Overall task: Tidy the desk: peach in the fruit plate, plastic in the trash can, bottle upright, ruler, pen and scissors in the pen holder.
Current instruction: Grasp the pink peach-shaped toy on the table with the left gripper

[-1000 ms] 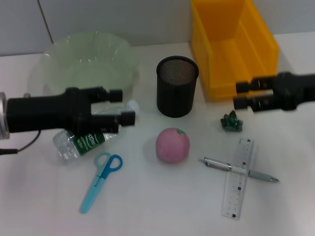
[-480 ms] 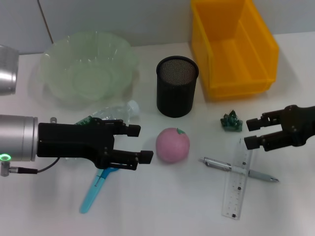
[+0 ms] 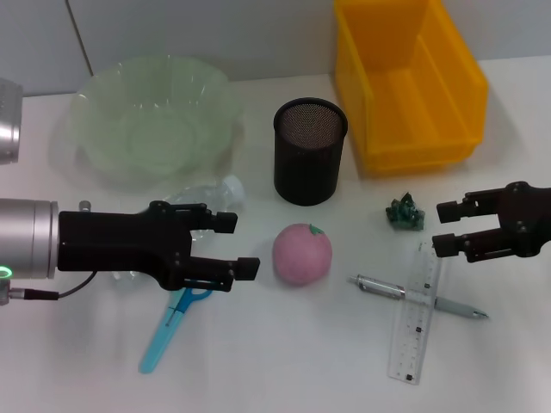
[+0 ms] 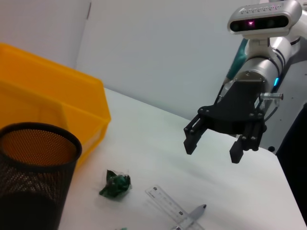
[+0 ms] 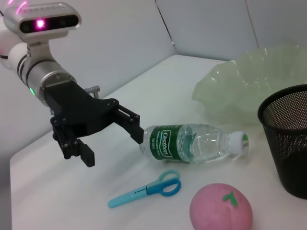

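White tabletop (image 3: 284,361) fills the head view, with a pale wall behind it.

At the left of the frame the left gripper (image 3: 239,245) hangs with its jaws spread wide and nothing between them. Its fingertips point toward the pink peach (image 3: 302,254) at frame centre without touching it. The arm covers most of the clear bottle (image 3: 209,196), which lies on its side with its white cap toward the black mesh pen holder (image 3: 310,151). The right wrist view shows the bottle's green label and the same gripper hovering above the table, apart from the bottle. The blue scissors (image 3: 172,320) lie at lower left, their handles partly under the gripper.

At the right edge the right gripper (image 3: 446,228) is also wide open and empty. It hovers well above the table, to the right of the clear ruler (image 3: 417,314), close to the crumpled green plastic (image 3: 405,213). The left wrist view shows it clear of the table with both fingers apart. The silver pen (image 3: 418,297) lies crosswise over the ruler at lower right.

The translucent green fruit plate (image 3: 103,103) sits at upper left, and the yellow bin (image 3: 461,82) that serves as the trash can stands at upper right, beside the pen holder.
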Motion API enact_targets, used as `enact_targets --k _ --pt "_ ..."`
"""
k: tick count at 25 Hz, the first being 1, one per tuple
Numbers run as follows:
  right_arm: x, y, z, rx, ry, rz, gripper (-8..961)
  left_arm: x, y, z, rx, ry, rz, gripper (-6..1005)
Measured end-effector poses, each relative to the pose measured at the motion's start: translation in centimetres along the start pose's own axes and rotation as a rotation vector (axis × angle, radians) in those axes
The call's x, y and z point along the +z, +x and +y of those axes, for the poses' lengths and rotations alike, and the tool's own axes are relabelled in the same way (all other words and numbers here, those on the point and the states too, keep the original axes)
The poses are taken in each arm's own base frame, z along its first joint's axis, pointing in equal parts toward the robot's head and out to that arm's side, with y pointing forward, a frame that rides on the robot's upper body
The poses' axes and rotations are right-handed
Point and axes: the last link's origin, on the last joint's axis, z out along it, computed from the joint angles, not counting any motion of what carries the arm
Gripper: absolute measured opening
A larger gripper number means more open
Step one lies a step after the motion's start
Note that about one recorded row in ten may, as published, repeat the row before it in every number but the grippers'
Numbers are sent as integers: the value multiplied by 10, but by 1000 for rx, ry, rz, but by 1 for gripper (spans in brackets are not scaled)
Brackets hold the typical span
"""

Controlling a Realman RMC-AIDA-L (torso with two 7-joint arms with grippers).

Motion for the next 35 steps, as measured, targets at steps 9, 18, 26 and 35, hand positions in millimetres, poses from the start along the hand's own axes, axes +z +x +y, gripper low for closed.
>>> enact_targets --k 9,18,26,35 --pt "2 0 0 -12 2 -2 740 3 -2 1 -15 -12 0 804" --pt "6 -3 -2 -23 6 14 740 37 22 -9 122 29 -29 798" --pt "7 -3 -4 -21 16 18 741 87 25 -17 251 120 -185 792" --pt "6 -3 -5 -18 21 18 741 107 12 -20 312 174 -278 786"
